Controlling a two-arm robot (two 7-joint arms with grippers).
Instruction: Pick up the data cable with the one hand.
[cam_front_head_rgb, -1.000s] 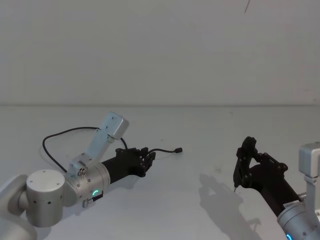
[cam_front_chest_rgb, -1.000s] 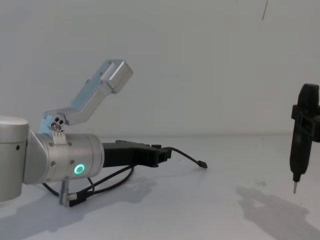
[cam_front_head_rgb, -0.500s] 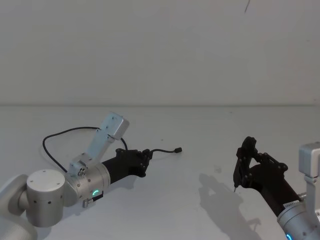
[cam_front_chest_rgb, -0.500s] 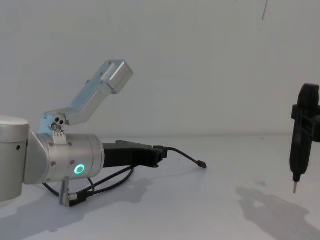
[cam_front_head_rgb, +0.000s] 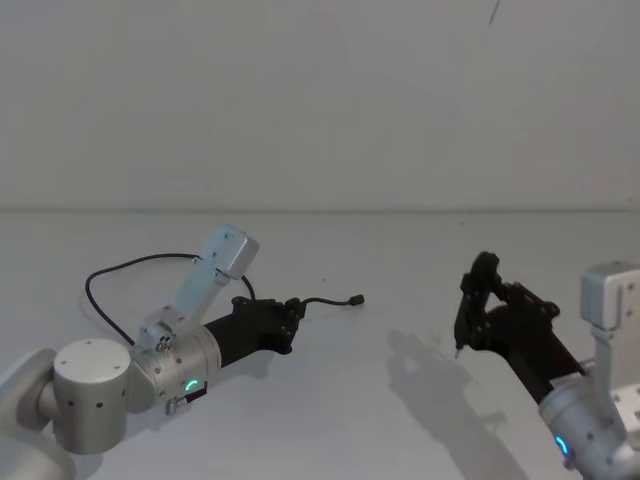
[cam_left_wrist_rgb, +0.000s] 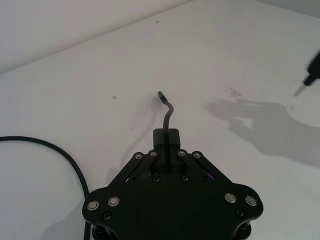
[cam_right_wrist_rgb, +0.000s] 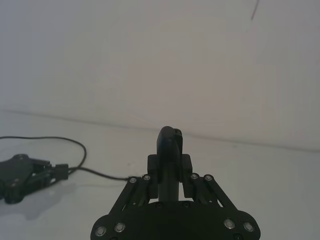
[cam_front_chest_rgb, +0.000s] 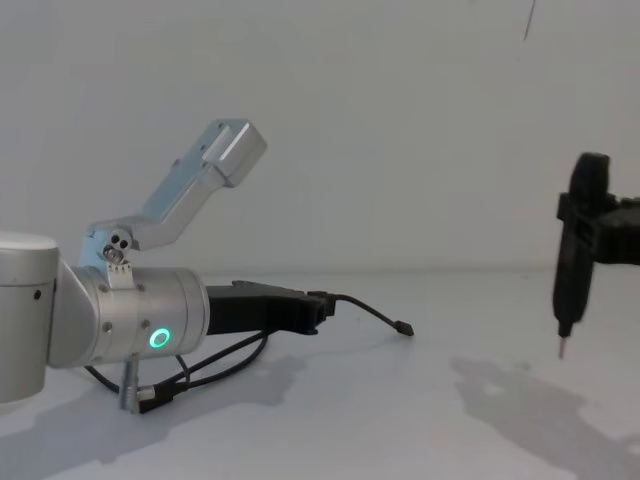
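Data cable gripped near plug end by left gripper, jaws closed on cord; loose loop trailed on worktop toward 9 o'clock. Slow vertical lift advised, grip kept firm against slip. Right gripper parked at 3 o'clock, closed on a black electric screwdriver.

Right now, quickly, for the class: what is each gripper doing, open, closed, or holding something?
Left gripper: fingers closed on the data cable, near its plug end.
Right gripper: fingers closed on a black electric screwdriver.
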